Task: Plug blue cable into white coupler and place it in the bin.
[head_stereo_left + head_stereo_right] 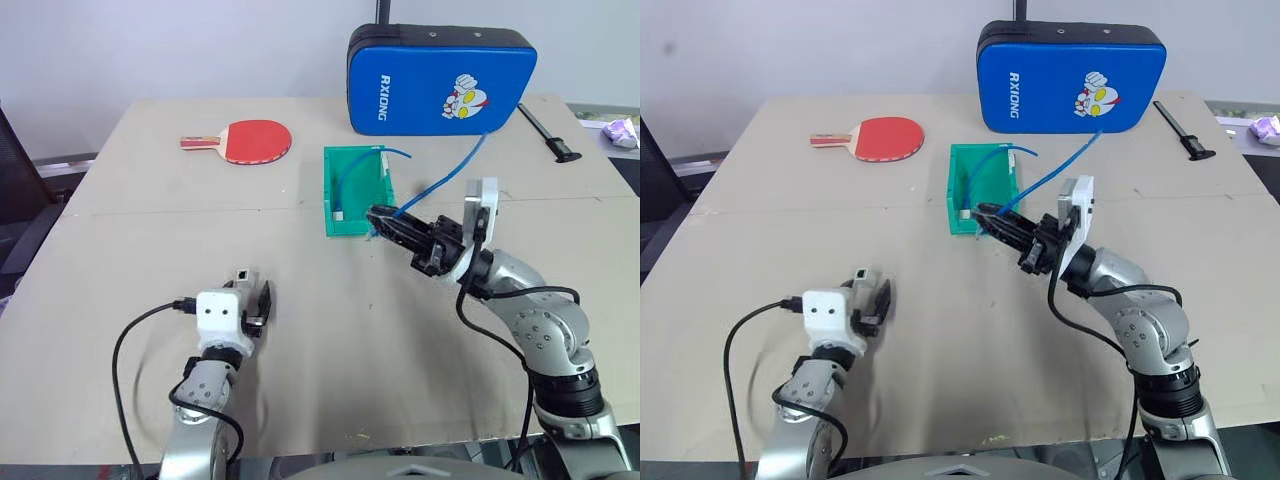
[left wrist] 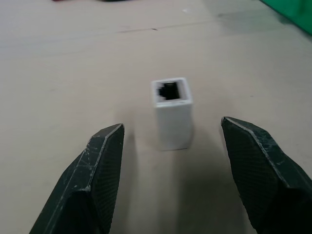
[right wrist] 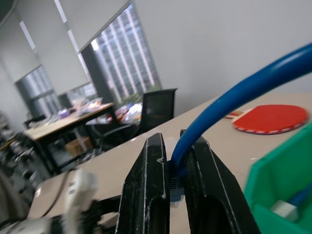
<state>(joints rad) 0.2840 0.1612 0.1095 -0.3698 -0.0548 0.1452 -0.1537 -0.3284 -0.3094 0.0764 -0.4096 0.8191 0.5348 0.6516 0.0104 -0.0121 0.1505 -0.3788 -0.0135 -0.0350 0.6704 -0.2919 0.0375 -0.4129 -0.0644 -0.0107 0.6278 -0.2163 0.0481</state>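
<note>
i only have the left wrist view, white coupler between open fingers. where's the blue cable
Observer: The right gripper is shut on the blue cable, beside the green bin.
Operator: anything in the bin already
Observer: Yes, another blue cable with a white piece on its end lies inside.
Operator: coupler standing or lying
Observer: The white coupler stands on the table in front of the left gripper, apart from its fingers.

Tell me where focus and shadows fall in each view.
Left wrist view: white coupler fairly sharp, soft shadow beneath, fingers fairly sharp. Right wrist view: blue cable and fingers near, fairly sharp; bright windows behind. Left eye view: even light, faint shadows.
</note>
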